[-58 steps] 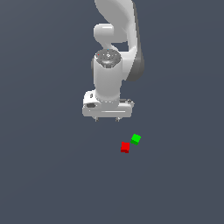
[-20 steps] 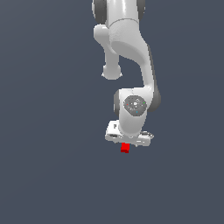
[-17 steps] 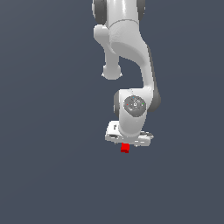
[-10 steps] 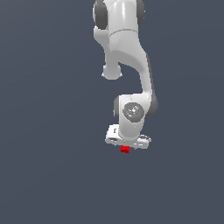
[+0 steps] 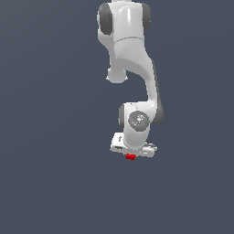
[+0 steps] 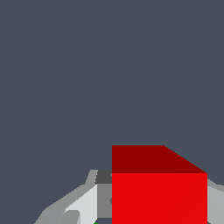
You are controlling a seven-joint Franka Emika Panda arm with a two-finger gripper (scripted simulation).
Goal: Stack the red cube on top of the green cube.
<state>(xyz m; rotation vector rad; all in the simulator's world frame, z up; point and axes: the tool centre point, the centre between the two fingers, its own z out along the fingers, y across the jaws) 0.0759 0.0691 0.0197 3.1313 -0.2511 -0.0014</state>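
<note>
One red cube (image 5: 130, 156), gripper (image 5: 132, 154) clamping it

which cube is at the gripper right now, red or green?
The red cube: it sits between the fingers in the wrist view and pokes out under the gripper in the exterior view. The green one is barely visible.

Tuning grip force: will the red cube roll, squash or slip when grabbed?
The red cube has flat faces and sharp edges, so it probably won't roll. It looks rigid and plain, likely light. Fingers flank it; smooth faces might slip under a weak squeeze.
</note>
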